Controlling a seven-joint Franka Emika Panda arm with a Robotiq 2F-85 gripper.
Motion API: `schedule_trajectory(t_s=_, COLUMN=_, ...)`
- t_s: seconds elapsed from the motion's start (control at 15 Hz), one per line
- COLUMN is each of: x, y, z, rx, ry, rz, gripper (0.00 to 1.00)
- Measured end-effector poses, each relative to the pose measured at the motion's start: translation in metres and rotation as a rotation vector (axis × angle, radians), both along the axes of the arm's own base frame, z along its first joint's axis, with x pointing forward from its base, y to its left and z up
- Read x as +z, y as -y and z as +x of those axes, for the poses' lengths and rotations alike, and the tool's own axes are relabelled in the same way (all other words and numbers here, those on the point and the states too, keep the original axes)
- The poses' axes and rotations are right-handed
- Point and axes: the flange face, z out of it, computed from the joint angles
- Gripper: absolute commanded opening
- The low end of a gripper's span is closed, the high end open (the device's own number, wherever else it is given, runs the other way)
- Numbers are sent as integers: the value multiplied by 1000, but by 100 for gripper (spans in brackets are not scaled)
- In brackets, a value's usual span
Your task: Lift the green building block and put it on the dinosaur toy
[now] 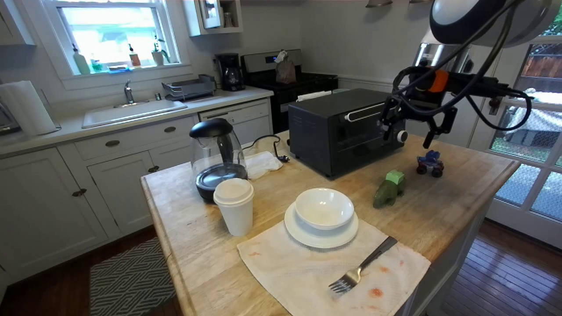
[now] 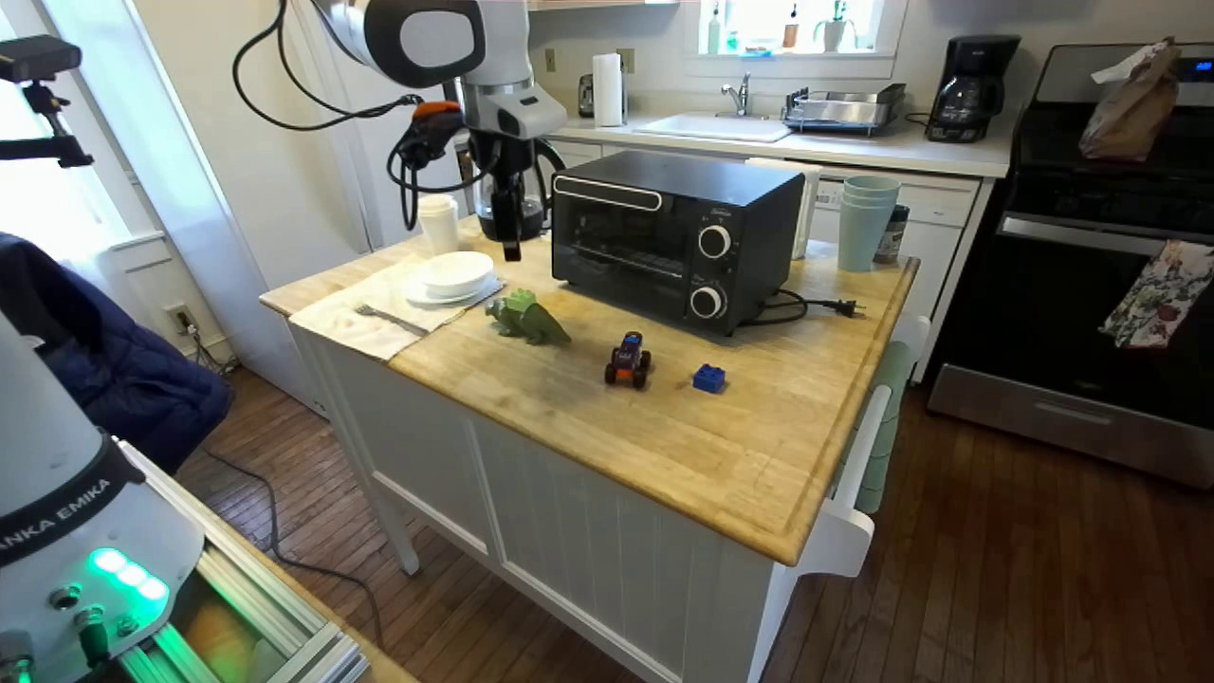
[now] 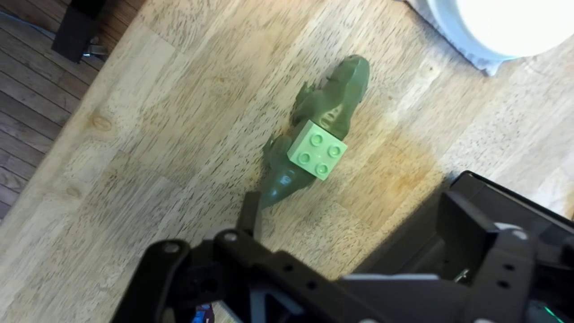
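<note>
The green building block (image 3: 317,150) is light green with round studs. It rests on the back of the dinosaur toy (image 3: 334,101), which stands on the wooden table. Both exterior views also show the block (image 1: 395,177) (image 2: 520,298) on the dinosaur (image 1: 385,194) (image 2: 539,324). My gripper (image 3: 356,215) is open with nothing between its fingers. In the exterior views the gripper (image 1: 407,134) (image 2: 512,249) hangs above the table, apart from the block and the dinosaur. In the wrist view one finger overlaps the tail end of the dinosaur.
A black toaster oven (image 1: 314,140) (image 2: 616,228) stands close to the gripper. A toy truck (image 1: 430,163) (image 2: 628,359) and a blue block (image 2: 708,378) lie nearby. A bowl on a plate (image 1: 322,239), a fork (image 1: 364,265), a paper cup (image 1: 235,210) and a kettle (image 1: 221,175) are also there.
</note>
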Motion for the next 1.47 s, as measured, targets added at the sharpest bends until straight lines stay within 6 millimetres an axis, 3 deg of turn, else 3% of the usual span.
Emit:
schedule_trajectory(t_s=0.8, x=18, y=6, z=-12, rx=158, ry=-22, rz=10, gripper=100)
schedule_trajectory(t_s=1.47, x=48, y=1, z=-18, rx=278, ry=43, rz=-41, gripper=100)
